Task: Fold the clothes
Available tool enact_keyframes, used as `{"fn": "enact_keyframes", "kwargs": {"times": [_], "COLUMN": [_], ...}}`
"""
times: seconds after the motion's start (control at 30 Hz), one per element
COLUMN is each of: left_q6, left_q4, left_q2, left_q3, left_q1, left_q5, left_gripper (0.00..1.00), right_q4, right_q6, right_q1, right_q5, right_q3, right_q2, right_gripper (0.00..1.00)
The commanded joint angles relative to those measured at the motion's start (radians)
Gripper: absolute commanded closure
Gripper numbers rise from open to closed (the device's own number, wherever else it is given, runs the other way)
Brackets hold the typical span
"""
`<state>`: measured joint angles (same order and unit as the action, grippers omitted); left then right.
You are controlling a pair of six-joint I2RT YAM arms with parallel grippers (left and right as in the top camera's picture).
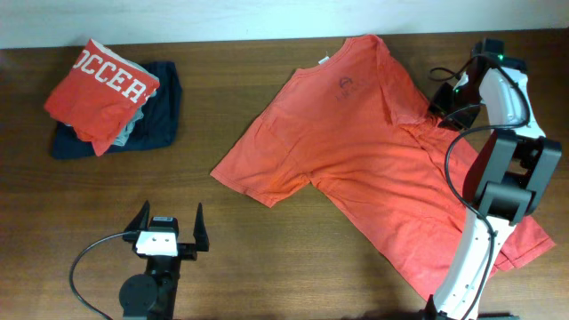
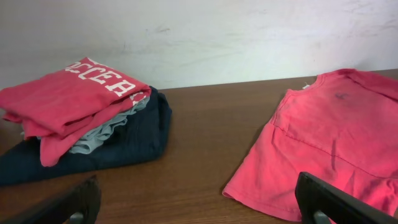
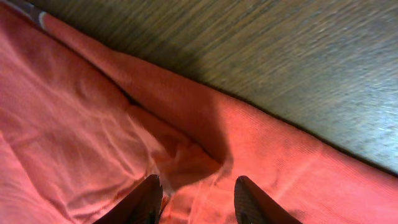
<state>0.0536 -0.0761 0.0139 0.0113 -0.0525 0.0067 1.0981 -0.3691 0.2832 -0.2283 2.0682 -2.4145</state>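
Observation:
A large coral-red T-shirt (image 1: 356, 151) lies spread flat across the middle and right of the wooden table, plain side up with a small dark mark below the collar; no lettering shows on it. It also shows in the left wrist view (image 2: 336, 130) and fills much of the right wrist view (image 3: 93, 124). My right gripper (image 1: 442, 107) (image 3: 196, 202) is open, its fingers straddling a raised wrinkle by the shirt's far right sleeve. My left gripper (image 1: 169, 227) (image 2: 199, 208) is open and empty, near the front edge, left of the shirt's near sleeve.
At the far left a folded red shirt with white block lettering (image 1: 102, 84) (image 2: 74, 99) sits on a grey garment and a folded dark navy garment (image 1: 164, 116) (image 2: 130, 140). My right arm stands over the shirt's right hem (image 1: 533, 240). A white wall is behind the table.

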Motion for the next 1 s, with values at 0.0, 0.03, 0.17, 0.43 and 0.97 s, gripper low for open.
{"fn": "enact_keyframes", "kwargs": {"times": [0.0,0.03,0.17,0.43,0.97], "left_q6": [0.016,0.016,0.016,0.016,0.016], "left_q4": [-0.007,-0.007,-0.007,-0.007,-0.007], "left_q2": [-0.006,-0.006,-0.006,-0.006,-0.006], "left_q3": [-0.002,-0.002,-0.002,-0.002,-0.002], "left_q1": [-0.004,-0.004,-0.004,-0.004,-0.004], "left_q5": [-0.004,-0.004,-0.004,-0.004,-0.004], "left_gripper": [0.01,0.01,0.0,0.01,0.01], "right_q4": [-0.014,-0.018,-0.038,-0.04,-0.04], "right_q6": [-0.041,-0.041,-0.041,-0.06,-0.099], "right_q1": [-0.022,-0.025,-0.035,-0.036,-0.042], "right_q5": [-0.008,-0.008,-0.008,-0.005,-0.004], "right_q3": [0.008,0.008,0.008,0.008,-0.005], "right_q2": [-0.016,-0.016,-0.016,-0.016,-0.016], "right_gripper": [0.57,0.57,0.57,0.57,0.65]}}
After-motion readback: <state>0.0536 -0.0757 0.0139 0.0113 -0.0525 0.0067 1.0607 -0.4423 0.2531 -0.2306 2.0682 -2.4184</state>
